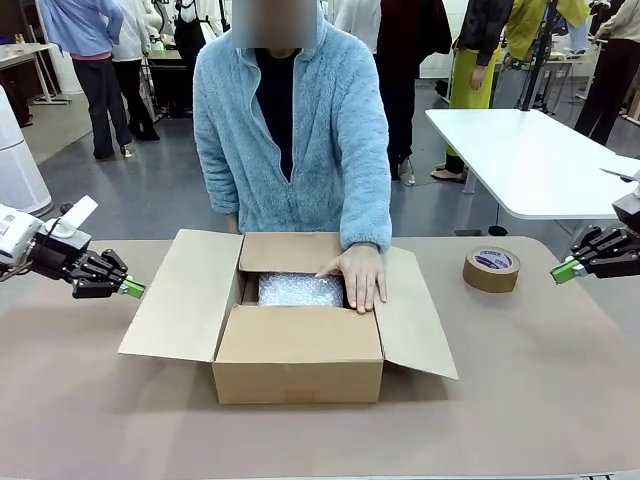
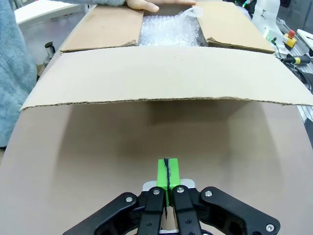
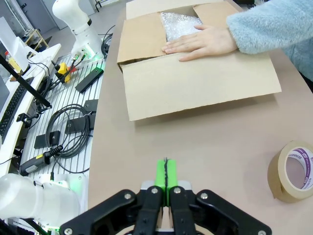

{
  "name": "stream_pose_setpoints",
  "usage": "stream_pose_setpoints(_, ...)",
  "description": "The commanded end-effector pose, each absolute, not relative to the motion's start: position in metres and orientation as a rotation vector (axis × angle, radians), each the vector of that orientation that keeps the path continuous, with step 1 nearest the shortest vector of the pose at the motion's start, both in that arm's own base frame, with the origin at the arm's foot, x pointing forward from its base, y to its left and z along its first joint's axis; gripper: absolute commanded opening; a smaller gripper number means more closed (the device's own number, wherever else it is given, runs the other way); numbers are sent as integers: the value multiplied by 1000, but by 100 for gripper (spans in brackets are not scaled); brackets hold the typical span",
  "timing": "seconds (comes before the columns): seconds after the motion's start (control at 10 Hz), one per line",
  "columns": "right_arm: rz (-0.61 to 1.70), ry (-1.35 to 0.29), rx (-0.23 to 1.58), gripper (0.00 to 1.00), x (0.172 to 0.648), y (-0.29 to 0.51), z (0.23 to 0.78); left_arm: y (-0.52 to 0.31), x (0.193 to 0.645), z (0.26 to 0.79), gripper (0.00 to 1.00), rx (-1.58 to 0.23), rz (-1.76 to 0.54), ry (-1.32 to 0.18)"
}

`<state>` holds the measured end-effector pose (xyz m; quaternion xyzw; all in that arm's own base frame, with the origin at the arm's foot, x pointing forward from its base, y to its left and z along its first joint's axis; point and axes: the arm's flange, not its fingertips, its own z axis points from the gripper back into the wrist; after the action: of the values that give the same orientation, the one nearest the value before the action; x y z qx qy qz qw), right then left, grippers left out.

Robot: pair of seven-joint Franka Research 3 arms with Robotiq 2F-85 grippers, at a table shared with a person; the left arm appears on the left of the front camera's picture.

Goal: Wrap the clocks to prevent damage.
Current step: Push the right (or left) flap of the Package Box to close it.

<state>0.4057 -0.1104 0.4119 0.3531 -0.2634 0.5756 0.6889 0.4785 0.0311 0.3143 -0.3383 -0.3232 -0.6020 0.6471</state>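
A: Wrapped clocks, position?
B: Centre of frame, inside the open cardboard box. A person's hand lies on its right flap, just beside them.
A: Tools?
B: Left tool at mid-left and right tool at mid-right are both fully closed, empty, above the bench. Tape roll sits right of the box.

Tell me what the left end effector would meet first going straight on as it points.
Probably the cardboard box's outspread flap, lying right across the shut left end effector's line; its height is unclear.
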Motion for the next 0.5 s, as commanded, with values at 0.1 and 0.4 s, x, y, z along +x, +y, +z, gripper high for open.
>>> stream_pose_setpoints(0.1, 1276, -592, 784, 1, 407, -110, 411, 30, 479, 315, 1, -766, -1372, -735)
stream_pose_setpoints(0.4, 1276, -592, 784, 1, 407, -110, 411, 30, 479, 315, 1, -766, -1372, -735)
